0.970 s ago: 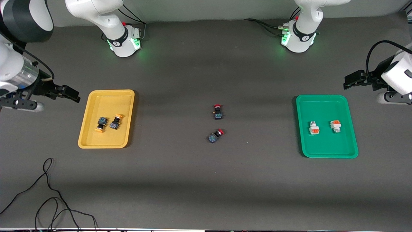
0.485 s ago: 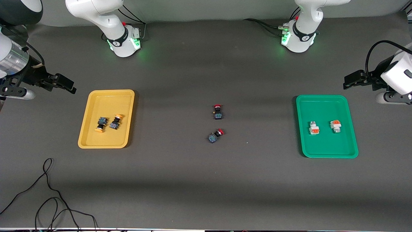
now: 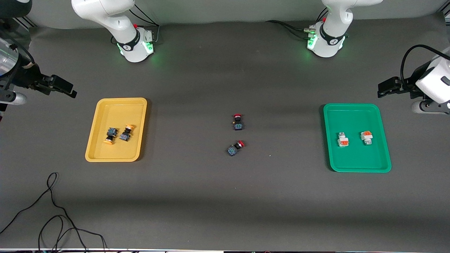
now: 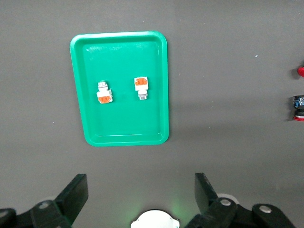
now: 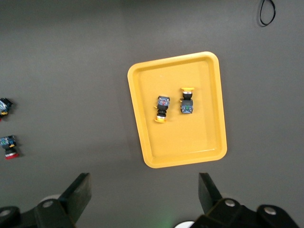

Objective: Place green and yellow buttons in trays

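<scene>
Seeing both arms pulled back and up, nothing gripped on either. Right gripper [image 3: 68, 90] hangs over bare table at the right arm's end, off the yellow tray [image 3: 95, 140], fingers [image 5: 78, 194] spread wide and empty. Left gripper [image 3: 383, 89] hangs over bare table at the left arm's end, just off the green tray [image 3: 383, 154], fingers [image 4: 76, 197] also spread wide and empty. I count two yellow-capped buttons in the yellow tray, lying side by side near its middle: one [image 3: 110, 135] with cap toward the front camera, the other [image 3: 126, 133] with cap pointing away from it; I can't tell if they touch. Two white-bodied buttons [image 3: 342, 139] [image 3: 366, 137] lie in the green tray, apart from each other, each with an orange block. Two red-capped switches [image 3: 238, 122] [image 3: 235, 148] sit on the open table [image 3: 225, 196] between the trays, one nearer the front camera. Loose black cable [image 3: 52, 211] lies near the table's front edge at the right arm's end. No readable writing on the buttons or trays from my views.
</scene>
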`<control>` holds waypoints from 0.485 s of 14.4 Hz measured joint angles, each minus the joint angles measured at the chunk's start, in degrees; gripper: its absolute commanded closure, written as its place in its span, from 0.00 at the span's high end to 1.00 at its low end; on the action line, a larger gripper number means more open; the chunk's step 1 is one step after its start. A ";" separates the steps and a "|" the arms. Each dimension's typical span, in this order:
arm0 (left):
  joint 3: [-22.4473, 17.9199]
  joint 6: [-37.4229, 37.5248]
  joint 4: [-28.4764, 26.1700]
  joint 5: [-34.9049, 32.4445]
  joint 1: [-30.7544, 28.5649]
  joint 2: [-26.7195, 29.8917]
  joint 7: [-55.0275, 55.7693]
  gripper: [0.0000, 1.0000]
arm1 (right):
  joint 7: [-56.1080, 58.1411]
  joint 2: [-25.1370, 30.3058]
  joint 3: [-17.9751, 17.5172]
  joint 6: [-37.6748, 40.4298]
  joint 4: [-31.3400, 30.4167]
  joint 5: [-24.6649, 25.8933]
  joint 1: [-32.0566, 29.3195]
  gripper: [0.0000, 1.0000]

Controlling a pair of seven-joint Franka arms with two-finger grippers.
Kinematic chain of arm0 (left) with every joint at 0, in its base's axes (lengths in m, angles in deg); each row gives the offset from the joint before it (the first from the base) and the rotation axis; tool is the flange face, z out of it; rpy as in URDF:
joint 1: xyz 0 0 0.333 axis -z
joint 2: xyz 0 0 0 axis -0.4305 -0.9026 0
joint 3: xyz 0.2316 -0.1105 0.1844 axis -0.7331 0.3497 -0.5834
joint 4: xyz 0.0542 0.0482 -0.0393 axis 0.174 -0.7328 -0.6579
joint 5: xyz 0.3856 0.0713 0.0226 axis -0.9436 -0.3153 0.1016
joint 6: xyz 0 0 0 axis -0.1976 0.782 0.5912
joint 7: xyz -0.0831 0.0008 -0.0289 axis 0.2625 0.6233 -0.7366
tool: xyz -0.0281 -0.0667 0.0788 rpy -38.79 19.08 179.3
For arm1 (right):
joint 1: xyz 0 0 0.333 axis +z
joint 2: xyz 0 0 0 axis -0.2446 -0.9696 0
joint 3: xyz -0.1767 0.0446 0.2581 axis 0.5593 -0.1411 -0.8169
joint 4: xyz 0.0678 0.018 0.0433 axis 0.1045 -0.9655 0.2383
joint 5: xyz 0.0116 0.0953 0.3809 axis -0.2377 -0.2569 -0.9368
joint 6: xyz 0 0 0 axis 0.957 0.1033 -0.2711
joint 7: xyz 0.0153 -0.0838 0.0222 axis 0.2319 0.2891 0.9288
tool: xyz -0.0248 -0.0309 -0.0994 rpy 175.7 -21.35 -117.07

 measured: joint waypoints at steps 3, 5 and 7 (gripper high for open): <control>0.05 0.00 0.00 -0.03 0.00 0.00 0.00 1.00 | 7.85 -0.94 0.63 1.57 0.84 -1.04 0.00 1.00; 0.05 -0.01 0.00 -0.03 0.00 -0.02 0.00 1.00 | 9.30 -0.96 1.52 2.23 1.12 -1.73 -0.01 1.00; 0.05 -0.13 0.00 -0.03 0.00 -0.04 0.00 1.00 | 9.55 -0.96 1.74 2.34 1.21 -2.07 0.00 1.00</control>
